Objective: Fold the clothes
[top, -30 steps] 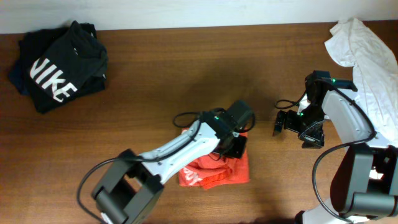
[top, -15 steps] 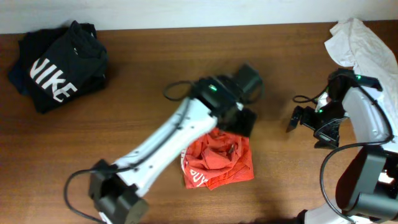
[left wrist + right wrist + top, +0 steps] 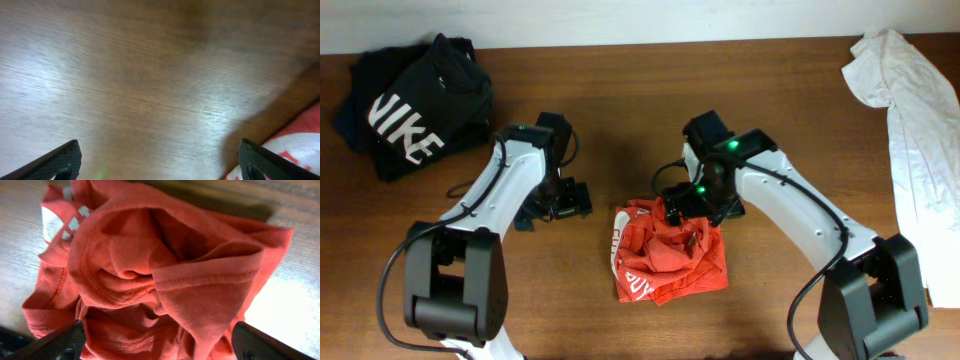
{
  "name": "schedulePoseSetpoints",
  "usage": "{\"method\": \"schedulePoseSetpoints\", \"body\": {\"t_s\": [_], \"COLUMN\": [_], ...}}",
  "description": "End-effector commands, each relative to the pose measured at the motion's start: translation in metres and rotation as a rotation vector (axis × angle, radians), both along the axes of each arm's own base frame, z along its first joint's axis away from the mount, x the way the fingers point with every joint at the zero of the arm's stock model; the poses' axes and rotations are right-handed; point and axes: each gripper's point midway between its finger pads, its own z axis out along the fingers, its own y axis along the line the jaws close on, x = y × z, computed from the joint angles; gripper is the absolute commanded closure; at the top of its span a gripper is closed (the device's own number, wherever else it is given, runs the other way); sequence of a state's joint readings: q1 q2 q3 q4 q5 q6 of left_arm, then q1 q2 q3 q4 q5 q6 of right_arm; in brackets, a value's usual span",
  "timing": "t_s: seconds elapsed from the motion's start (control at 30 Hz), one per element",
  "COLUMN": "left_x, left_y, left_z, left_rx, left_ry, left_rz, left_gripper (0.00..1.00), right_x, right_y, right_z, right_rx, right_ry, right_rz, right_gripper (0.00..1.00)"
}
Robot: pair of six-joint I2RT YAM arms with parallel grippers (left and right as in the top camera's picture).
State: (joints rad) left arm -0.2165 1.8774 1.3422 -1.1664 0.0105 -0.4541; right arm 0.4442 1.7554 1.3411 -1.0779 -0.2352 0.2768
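A red shirt (image 3: 665,250) lies crumpled in a heap on a brown table (image 3: 620,80), just in front of centre and between 2 robot arms. It looks like light, limp cotton that will sag, stretch and bunch when lifted, so it probably needs holding at 2 separated spots, such as a stitched hem or the collar edge, rather than by a handful of loose folds. The right gripper (image 3: 692,208) hovers over the heap's far edge, its jaws spread wide and empty. The left gripper (image 3: 557,208) sits over bare wood just to the shirt's left, also spread wide and holding nothing. The overhead view alone shows the whole layout, including a black shirt (image 3: 410,110) at the far left corner and a white garment (image 3: 910,110) along the right edge, both well apart from the red one. The right wrist view alone shows the fabric close up: layered folds, a stitched hem crossing the middle and white print at 1 corner. The left wrist view shows mostly table, with only a corner of red cloth at its lower right.
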Motion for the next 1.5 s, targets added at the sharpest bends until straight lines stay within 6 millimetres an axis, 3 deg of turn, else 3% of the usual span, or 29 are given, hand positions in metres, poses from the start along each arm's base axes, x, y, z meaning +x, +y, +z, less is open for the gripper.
{"method": "schedulePoseSetpoints", "body": {"t_s": [0.0, 0.1, 0.23, 0.27, 0.3, 0.4, 0.47, 0.53, 0.6, 0.63, 0.67, 0.7, 0.73, 0.83, 0.9, 0.93, 1.0, 1.07, 1.2, 1.23, 1.27, 1.33, 1.4, 1.47], "left_x": [-0.016, -0.018, -0.018, -0.018, -0.018, -0.018, -0.018, -0.017, -0.017, -0.017, -0.016, -0.016, -0.016, -0.012, -0.012, -0.012, -0.014, -0.014, -0.014, -0.014, -0.014, -0.014, -0.014, -0.014], "left_y": [-0.001, -0.001, -0.001, -0.001, -0.001, -0.001, -0.001, -0.001, -0.001, -0.001, -0.001, -0.001, -0.001, -0.002, -0.002, -0.002, -0.002, -0.002, -0.002, -0.002, -0.002, -0.002, -0.002, -0.002], "left_z": [-0.015, -0.016, -0.016, -0.016, -0.016, -0.016, -0.016, -0.016, -0.016, -0.016, -0.016, -0.016, -0.016, -0.017, -0.017, -0.017, -0.016, -0.016, -0.016, -0.016, -0.016, -0.016, -0.016, -0.016], "left_rx": [-0.018, -0.016, -0.017, -0.017, -0.017, -0.017, -0.016, -0.017, -0.017, -0.018, -0.018, -0.018, -0.018, -0.022, -0.022, -0.022, -0.021, -0.021, -0.021, -0.021, -0.021, -0.021, -0.022, -0.022], "left_ry": [0.042, 0.048, 0.046, 0.046, 0.046, 0.046, 0.046, 0.044, 0.041, 0.041, 0.038, 0.038, 0.038, 0.024, 0.024, 0.024, 0.028, 0.031, 0.032, 0.031, 0.031, 0.031, 0.031, 0.031], "left_rz": [0.008, 0.008, 0.008, 0.008, 0.007, 0.007, 0.007, 0.007, 0.008, 0.008, 0.007, 0.008, 0.007, 0.007, 0.008, 0.007, 0.005, 0.002, -0.001, -0.001, -0.001, -0.001, -0.009, -0.012], "left_gripper": [0.01, 0.01, 0.01, 0.01, 0.01, 0.01, 0.01, 0.01, 0.01, 0.01, 0.01, 0.01, 0.01, 0.01, 0.01, 0.01, 0.01, 0.01, 0.01, 0.01, 0.01, 0.01, 0.01, 0.01], "right_x": [0.008, 0.018, 0.022, 0.022, 0.023, 0.035, 0.04, 0.03, 0.017, 0.015, 0.014, 0.015, 0.018, 0.023, 0.023, 0.022, 0.019, 0.016, 0.016, 0.017, 0.019, 0.022, 0.024, 0.029], "right_y": [-0.005, -0.023, -0.032, -0.033, -0.035, -0.06, -0.098, -0.129, -0.142, -0.144, -0.144, -0.14, -0.123, -0.04, -0.005, 0.024, 0.052, 0.061, 0.055, 0.054, 0.051, 0.046, 0.038, 0.005], "right_z": [-0.016, -0.019, -0.024, -0.032, -0.036, -0.027, -0.01, -0.004, -0.001, 0.003, 0.012, 0.02, 0.031, 0.044, 0.039, 0.033, 0.019, 0.006, -0.028, -0.028, -0.028, -0.029, -0.028, -0.01], "right_rx": [-0.136, -0.213, -0.237, -0.249, -0.266, -0.312, -0.349, -0.397, -0.409, -0.413, -0.415, -0.396, -0.321, -0.056, -0.042, -0.025, -0.021, -0.033, -0.12, -0.126, -0.147, -0.163, -0.175, -0.241], "right_ry": [-0.033, -0.066, -0.062, -0.045, -0.046, -0.055, -0.009, 0.059, 0.122, 0.134, 0.142, 0.144, 0.147, 0.085, 0.016, -0.037, -0.055, -0.04, 0.02, 0.015, 0.006, -0.001, 0.007, 0.05], "right_rz": [-0.056, -0.113, -0.131, -0.129, -0.13, -0.193, -0.25, -0.307, -0.337, -0.341, -0.339, -0.338, -0.328, -0.051, 0.055, 0.128, 0.147, 0.163, 0.149, 0.149, 0.137, 0.122, 0.106, 0.047], "right_gripper": [0.25, 0.55, 0.59, 0.92, 0.96, 0.96, 0.96, 0.9, 0.87, 0.81, 0.58, 0.53, 0.53, 0.53, 0.28, 0.2, 0.16, 0.18, 0.25, 0.39, 0.62, 0.9, 0.96, 0.96]}}
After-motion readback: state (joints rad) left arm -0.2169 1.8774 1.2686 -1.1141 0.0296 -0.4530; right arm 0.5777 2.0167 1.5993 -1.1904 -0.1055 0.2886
